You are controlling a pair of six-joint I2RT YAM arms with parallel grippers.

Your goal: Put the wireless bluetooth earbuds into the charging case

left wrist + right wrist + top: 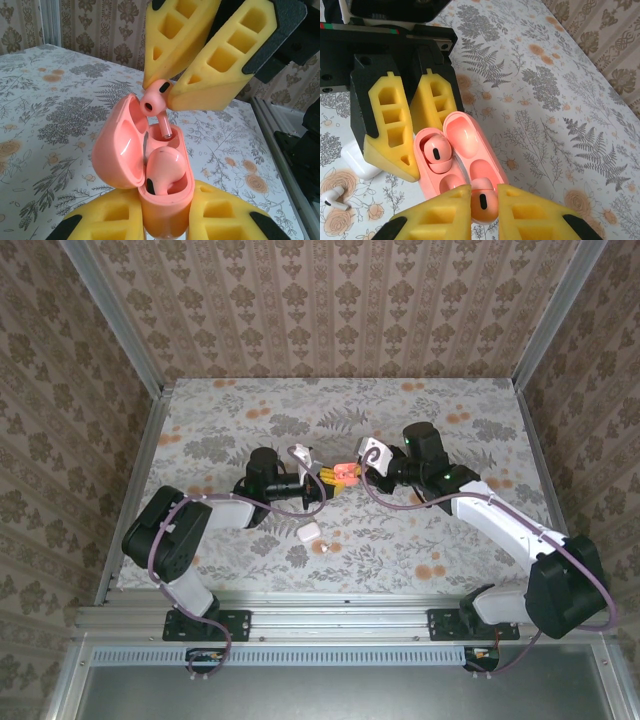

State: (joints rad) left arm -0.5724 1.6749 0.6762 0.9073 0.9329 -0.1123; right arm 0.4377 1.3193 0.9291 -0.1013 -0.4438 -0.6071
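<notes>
Coral earbud [155, 98] above open charging case [119, 152]

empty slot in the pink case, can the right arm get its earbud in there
Probably yes: the lid is open, the right gripper holds the earbud stem-down just above the slot, and the seated bud sits beside it.

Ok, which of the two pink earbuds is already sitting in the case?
The pink earbud nestled in the open case, which the left gripper holds. The other earbud is pinched by the right gripper, not yet seated.
</notes>
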